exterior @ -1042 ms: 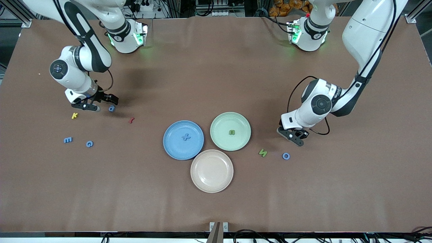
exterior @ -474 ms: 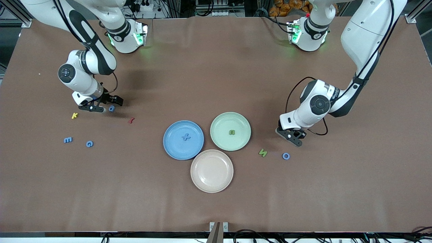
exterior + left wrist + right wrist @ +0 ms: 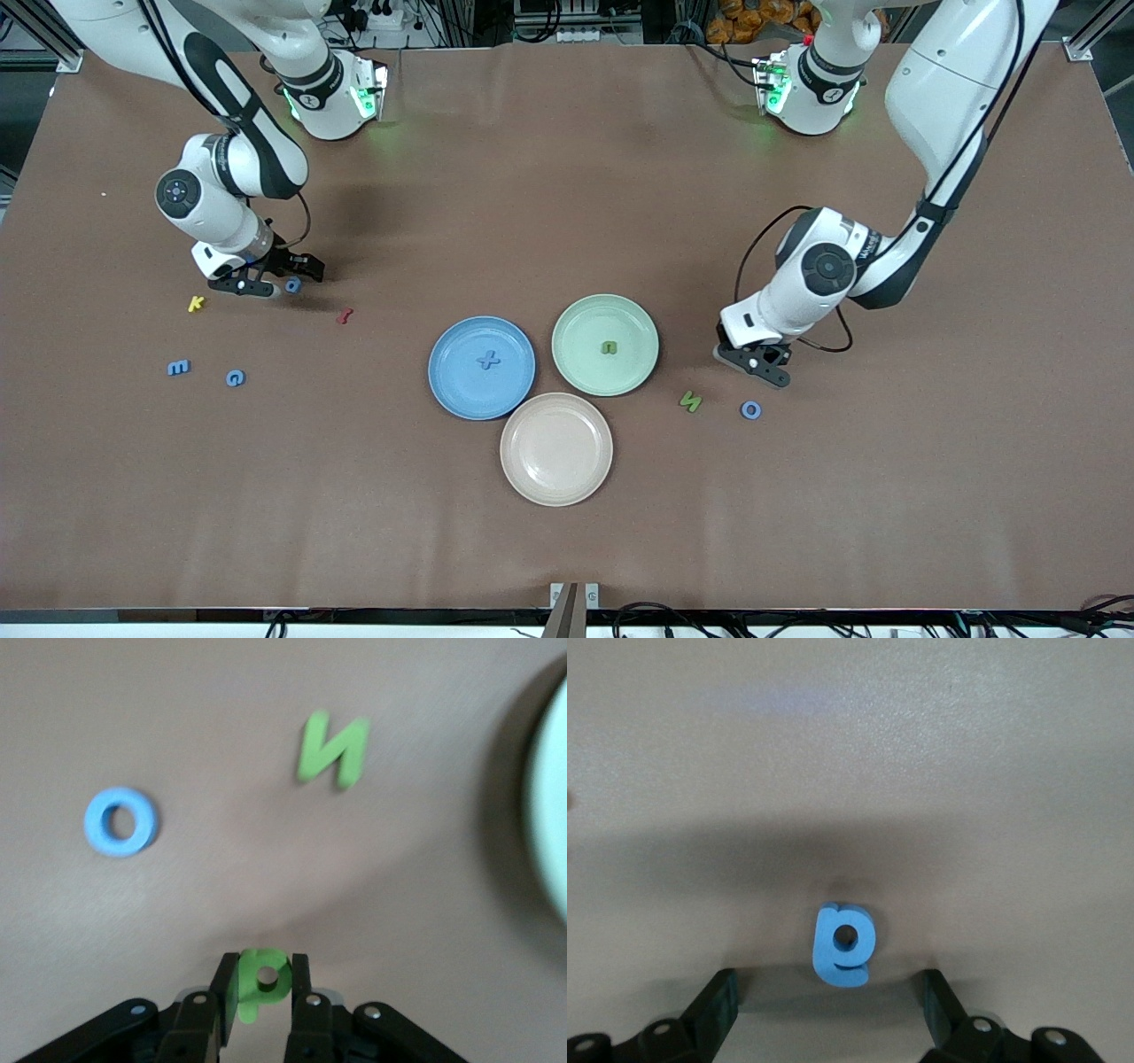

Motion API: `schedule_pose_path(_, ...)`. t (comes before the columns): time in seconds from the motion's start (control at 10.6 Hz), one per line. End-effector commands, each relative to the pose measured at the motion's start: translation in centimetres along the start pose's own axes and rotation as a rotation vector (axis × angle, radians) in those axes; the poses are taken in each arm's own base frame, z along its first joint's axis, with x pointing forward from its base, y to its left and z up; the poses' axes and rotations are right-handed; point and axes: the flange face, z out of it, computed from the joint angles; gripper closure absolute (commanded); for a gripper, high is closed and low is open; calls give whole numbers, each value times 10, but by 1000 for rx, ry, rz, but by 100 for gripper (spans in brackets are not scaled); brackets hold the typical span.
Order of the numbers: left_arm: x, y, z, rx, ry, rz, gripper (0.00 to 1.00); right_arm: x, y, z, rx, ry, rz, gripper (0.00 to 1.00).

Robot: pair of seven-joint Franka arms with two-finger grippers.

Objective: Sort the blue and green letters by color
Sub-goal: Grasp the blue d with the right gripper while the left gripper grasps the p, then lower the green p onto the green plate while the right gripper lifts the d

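Green P (image 3: 262, 979): chunky foam, pinched in left claw (image 3: 263, 992).

A brown worktop (image 3: 567, 177) carries three plates at centre frame: a blue plate (image 3: 456, 390), a green plate (image 3: 638, 319) and a beige plate (image 3: 555, 478). At mid-left lie a yellow k (image 3: 196, 304), a dark red letter (image 3: 345, 315), a blue a (image 3: 293, 285), a blue m (image 3: 178, 367) and a blue G (image 3: 235, 378). At lower right of centre lie a green N (image 3: 690, 401) and a blue o (image 3: 750, 409).
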Motion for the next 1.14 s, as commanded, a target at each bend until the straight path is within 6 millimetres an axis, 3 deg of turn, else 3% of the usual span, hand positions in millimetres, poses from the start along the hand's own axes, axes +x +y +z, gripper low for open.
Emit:
schedule_pose_path(0.0,36,71,-41,35,22,-139,100,3,0,4,4,4,-7,22)
schedule_pose_path(0.19,52,119,-52,14,57,-246,100,4,0,2,4,9,-7,60)
schedule_pose_path(0.28,56,147,-47,-3,58,-302,100,5,2,1,5,12,-1,69)
schedule_pose_path(0.38,59,173,-43,-15,60,-373,90,6,4,0,6,14,5,73)
schedule_pose_path(0.47,62,187,-40,-24,62,-427,77,7,5,0,6,15,8,73)
schedule_pose_path(0.57,61,187,-40,-22,61,-439,30,8,6,-1,6,18,14,73)
schedule_pose_path(0.66,61,181,-40,-18,60,-444,0,9,6,-2,6,21,13,73)
schedule_pose_path(0.85,62,167,-44,2,69,-437,0,12,7,-3,6,27,13,73)
schedule_pose_path(1.04,61,133,-65,85,33,-366,0,14,8,-4,8,30,19,76)
